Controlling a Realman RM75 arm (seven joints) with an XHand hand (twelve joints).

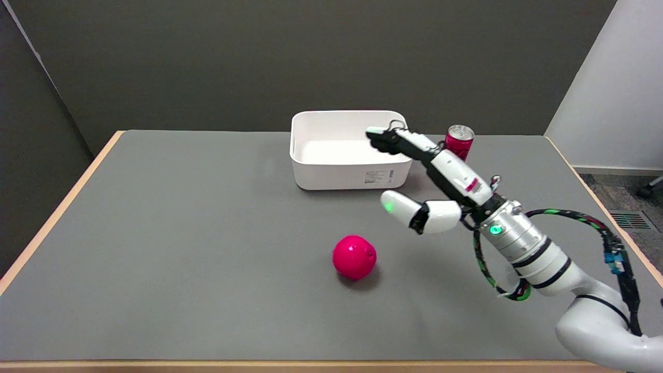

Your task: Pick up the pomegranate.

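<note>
Bright magenta, glossy, round pomegranate (354,257) resting on the grey matte tabletop (181,248), a little toward 5 o'clock of the table's middle, casting a small shadow beneath. Up in the air at about 2 o'clock from the fruit, the black-and-white right hand (432,181), reaching in from the lower right on a white arm with a silver wrist cuff and a green light. Fingers (399,140) stretched out flat toward 10 o'clock and spread from the thumb (404,209), which points toward 9 o'clock with a green glow at its tip; nothing grasped, released and clear of the pomegranate. Near the hand, not touching it. At 12 o'clock from the fruit, well apart, a white rectangular plastic bin (347,171) with rounded corners and a small label on its near wall; fingertips overlapping its right rim in the picture, contact impossible to tell. Just at 3 o'clock of the bin, an upright red drinks can (459,141) with a silver top, partly hidden behind the hand. Black cable with green and red banding (570,215) looping around the forearm. Pale wooden edging (57,212) along the table's sides.
</note>
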